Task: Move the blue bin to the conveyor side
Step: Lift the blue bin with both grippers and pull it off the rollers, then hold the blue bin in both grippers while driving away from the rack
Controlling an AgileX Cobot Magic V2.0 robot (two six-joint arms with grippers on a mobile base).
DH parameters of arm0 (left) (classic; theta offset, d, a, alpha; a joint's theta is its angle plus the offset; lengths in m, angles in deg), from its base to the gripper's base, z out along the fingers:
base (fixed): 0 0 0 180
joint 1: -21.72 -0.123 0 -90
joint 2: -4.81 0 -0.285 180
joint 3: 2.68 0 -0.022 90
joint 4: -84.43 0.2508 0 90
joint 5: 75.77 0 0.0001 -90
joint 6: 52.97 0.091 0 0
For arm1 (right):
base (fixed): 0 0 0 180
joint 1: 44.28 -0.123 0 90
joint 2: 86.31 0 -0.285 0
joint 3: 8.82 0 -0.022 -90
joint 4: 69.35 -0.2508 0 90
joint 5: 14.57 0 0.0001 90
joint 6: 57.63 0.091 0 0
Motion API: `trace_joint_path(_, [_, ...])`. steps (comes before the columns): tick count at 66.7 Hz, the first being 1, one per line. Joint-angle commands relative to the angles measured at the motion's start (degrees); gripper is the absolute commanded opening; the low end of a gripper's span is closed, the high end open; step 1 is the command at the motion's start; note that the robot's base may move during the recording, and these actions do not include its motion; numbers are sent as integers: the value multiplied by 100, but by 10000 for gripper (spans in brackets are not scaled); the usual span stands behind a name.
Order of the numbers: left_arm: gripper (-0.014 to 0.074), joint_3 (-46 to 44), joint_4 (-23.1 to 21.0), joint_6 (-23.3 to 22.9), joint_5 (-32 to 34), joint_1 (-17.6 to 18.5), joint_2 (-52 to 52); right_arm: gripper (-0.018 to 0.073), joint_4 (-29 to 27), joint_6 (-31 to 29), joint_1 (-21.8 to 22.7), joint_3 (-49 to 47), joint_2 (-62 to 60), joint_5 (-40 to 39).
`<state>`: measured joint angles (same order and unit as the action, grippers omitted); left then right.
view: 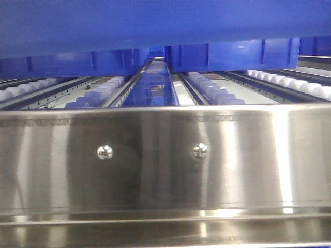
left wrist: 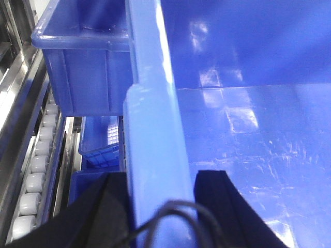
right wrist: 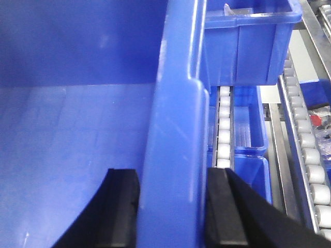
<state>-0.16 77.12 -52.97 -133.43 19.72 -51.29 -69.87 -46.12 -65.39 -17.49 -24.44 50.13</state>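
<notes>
The left gripper point(left wrist: 161, 181) is clamped on the thick left rim of the blue bin point(left wrist: 258, 155), with one black finger on each side of the wall. The bin is above the roller tracks point(view: 217, 90), behind the steel rail point(view: 155, 170), and other blue bins point(right wrist: 253, 46) stand beyond it. The right gripper point(right wrist: 171, 178) is clamped in the same way on the right rim

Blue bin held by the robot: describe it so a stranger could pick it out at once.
Start at the steel rail fronting the roller tracks. The blue bin is the nearest one, filling the top of the front view. Unlike the other bins beyond, its rims are clamped by the left gripper and right gripper.
</notes>
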Motion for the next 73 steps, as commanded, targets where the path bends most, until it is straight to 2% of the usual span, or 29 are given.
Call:
trace_joint_path(1, [-17,-71,272,104,647,3,103,-76,517,-150,40,-78,-102,-625])
trace_joint_path(73, [-17,-71,273,104,647,3,251,-76,517,-150,40,-78,-102,-642])
